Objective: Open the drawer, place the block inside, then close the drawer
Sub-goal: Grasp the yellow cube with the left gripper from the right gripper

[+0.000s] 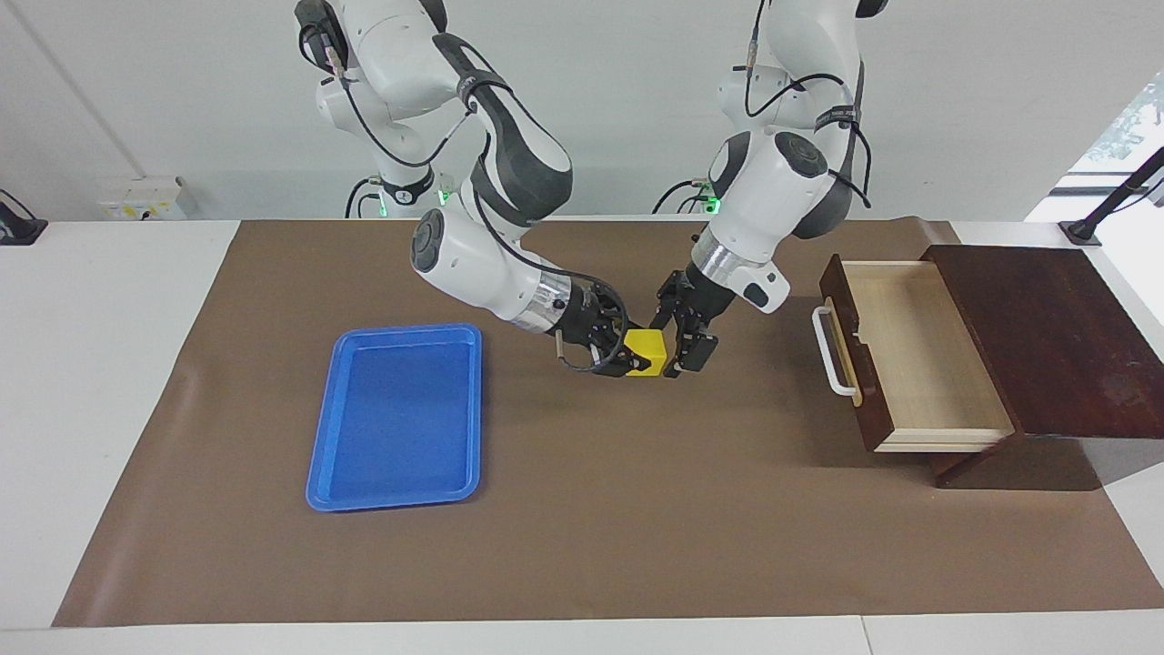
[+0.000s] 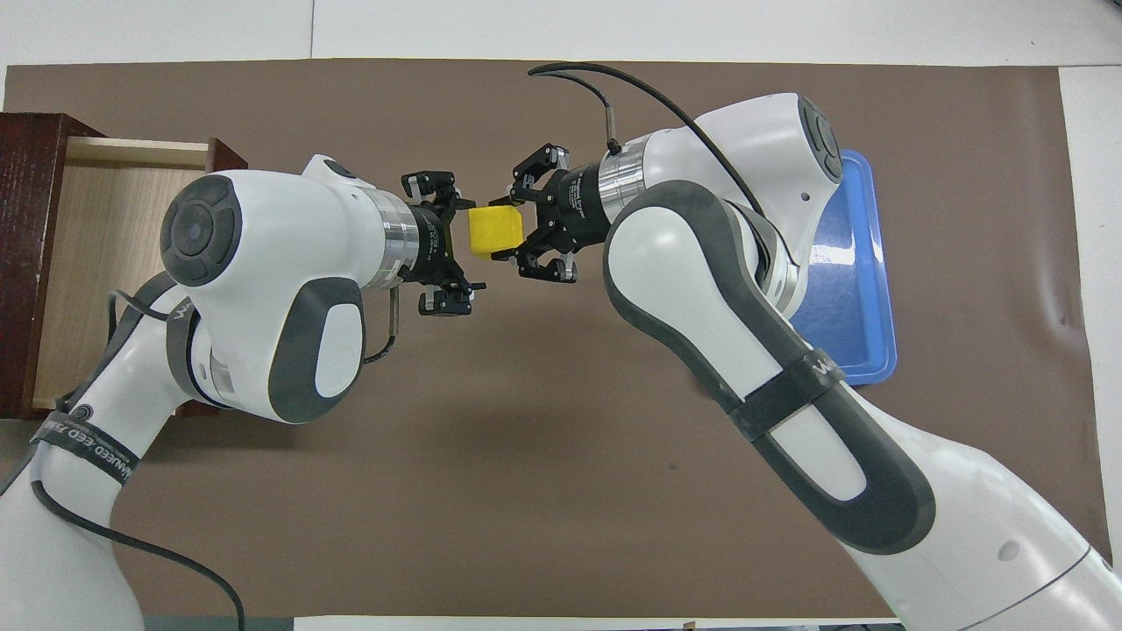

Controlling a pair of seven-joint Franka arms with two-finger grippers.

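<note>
My right gripper (image 1: 627,355) is shut on the yellow block (image 1: 647,346) and holds it high over the middle of the brown mat; the block also shows in the overhead view (image 2: 495,230). My left gripper (image 1: 677,347) is open and sits right at the block's free side, its fingers (image 2: 443,302) spread wider than the block. I cannot tell whether it touches the block. The drawer (image 1: 918,364) stands pulled open at the left arm's end of the table. Its pale inside is empty and its white handle (image 1: 829,350) faces the grippers.
The dark wooden box (image 1: 1046,337) holds the drawer. A flat blue tray (image 1: 400,491) lies empty on the mat toward the right arm's end, also seen from overhead (image 2: 877,263).
</note>
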